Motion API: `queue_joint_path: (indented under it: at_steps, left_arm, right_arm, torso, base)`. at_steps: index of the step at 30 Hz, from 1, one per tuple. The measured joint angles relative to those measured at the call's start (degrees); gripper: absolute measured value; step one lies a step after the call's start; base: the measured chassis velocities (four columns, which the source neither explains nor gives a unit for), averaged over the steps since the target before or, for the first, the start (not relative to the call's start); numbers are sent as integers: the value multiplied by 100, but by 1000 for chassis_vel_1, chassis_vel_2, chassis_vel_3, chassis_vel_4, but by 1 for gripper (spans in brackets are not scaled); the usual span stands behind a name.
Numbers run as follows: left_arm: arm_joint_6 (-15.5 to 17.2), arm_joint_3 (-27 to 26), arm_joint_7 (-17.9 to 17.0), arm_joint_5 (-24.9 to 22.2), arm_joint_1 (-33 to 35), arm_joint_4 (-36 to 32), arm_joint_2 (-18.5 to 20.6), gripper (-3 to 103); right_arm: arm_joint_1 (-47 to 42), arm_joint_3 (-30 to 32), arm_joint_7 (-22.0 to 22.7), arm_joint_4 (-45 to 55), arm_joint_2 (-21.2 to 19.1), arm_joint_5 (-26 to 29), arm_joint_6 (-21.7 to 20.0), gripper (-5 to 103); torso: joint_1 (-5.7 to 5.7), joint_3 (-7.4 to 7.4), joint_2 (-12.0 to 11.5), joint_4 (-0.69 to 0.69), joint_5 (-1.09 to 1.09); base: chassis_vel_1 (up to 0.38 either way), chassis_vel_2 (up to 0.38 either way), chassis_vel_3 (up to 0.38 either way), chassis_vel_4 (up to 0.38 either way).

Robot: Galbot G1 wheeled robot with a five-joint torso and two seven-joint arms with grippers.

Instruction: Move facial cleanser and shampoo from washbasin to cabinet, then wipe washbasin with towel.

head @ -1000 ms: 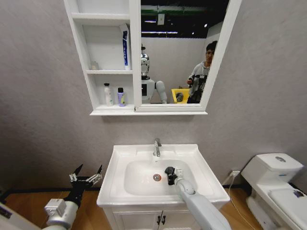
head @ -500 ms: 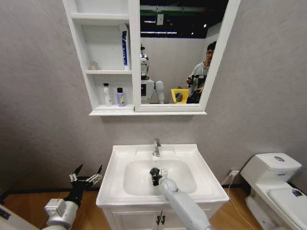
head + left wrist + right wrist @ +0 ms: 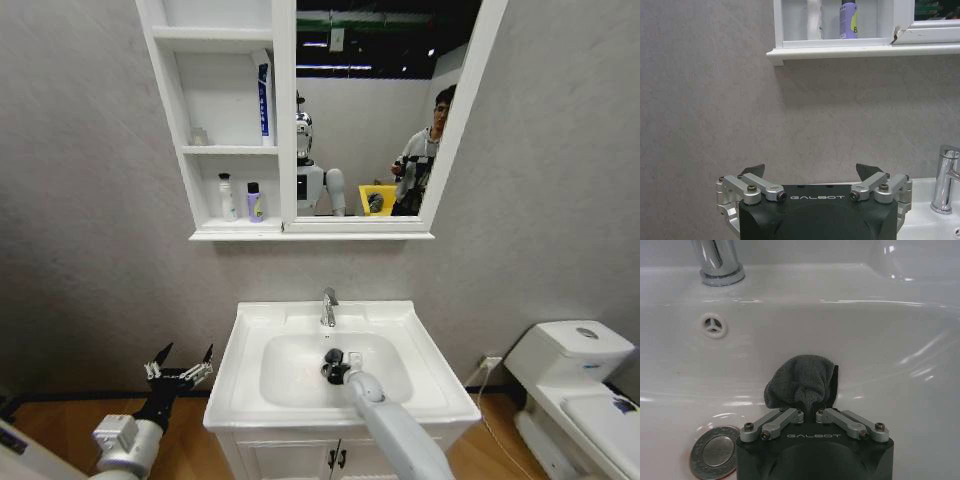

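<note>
While right pincer clamps bunched towel inside washbasin, bulging tapward, left pincer spread wide.

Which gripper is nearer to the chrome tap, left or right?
Right. The right gripper is inside the washbasin just before the tap, clamping the towel; the left gripper hangs open beside the basin's left edge.

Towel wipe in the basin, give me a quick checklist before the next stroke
1. Right gripper clamped on the towel: ok.
2. Towel pressed to the washbasin surface: cannot tell.
3. Two bottles on the cabinet bottom shelf, off the basin: ok.
4. Tap clear of the arm: ok.
5. Left gripper open, parked beside the basin: ok.
</note>
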Motion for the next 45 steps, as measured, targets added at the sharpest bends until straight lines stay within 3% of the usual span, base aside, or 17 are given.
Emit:
queue_joint_path:
  at_steps: [4,10,11,13,16,20,22,24,32,34,36,39,45]
  left_arm:
    - [0,0,0,0,0,0,0,100]
    - [0,0,0,0,0,0,0,100]
    - [0,-1,-1,0,0,0,0,100]
    - [0,1,2,0,-1,-1,0,100]
    - [0,0,1,0,0,0,0,100]
    - [0,0,0,0,-1,0,0,100]
    - [0,0,0,0,-1,0,0,100]
    - [0,0,0,0,0,0,0,100]
    - [0,0,0,0,-1,-1,0,100]
    - [-1,-1,-2,0,0,0,0,100]
    - [0,-1,-1,1,-1,0,0,100]
    - [-1,-1,-1,0,-1,0,0,100]
    - [-1,-1,-1,0,0,0,0,100]
  right_arm:
    - [-16,-30,-22,-12,11,-2,-8,5]
    - [122,-611,4,-187,624,156,-156,5]
    - [170,-695,44,-213,798,272,-200,5]
    - [225,-764,84,-221,986,438,-263,5]
    - [303,-892,207,-24,1330,1114,-389,5]
    - [320,-949,328,310,1376,1627,-515,5]
    - [309,-950,379,352,1317,1666,-550,5]
    - [251,-787,588,241,1046,1681,-682,5]
    - [150,-352,876,272,283,1496,-781,5]
    - [114,-222,853,354,-19,548,-553,5]
    - [83,-136,823,492,-168,243,-469,5]
    - [-158,211,730,1245,-550,-52,-390,5]
    - [-835,805,364,2555,-1053,-6,-324,5]
  torso:
    - [-1,-1,1,-2,-5]
    - [-1,-1,1,1,-4]
    - [-1,-1,1,-4,-3]
    - [-1,0,1,1,-3]
    - [0,3,-1,7,0]
    - [0,2,-1,7,1]
    - [0,2,-1,8,1]
    - [0,2,-1,1,1]
    - [0,0,0,3,2]
    - [0,1,-1,1,2]
    - [1,2,-1,-1,1]
    - [0,1,0,2,0]
    - [-1,0,0,-1,2]
  base:
    - [0,0,0,0]
    - [0,0,0,0]
    - [0,0,0,0]
    - [0,0,0,0]
    - [0,0,0,0]
    - [0,0,0,0]
    - [0,0,0,0]
    - [0,0,0,0]
    - [0,0,0,0]
    - [0,0,0,0]
    - [0,0,0,0]
    - [0,0,0,0]
    - [0,0,0,0]
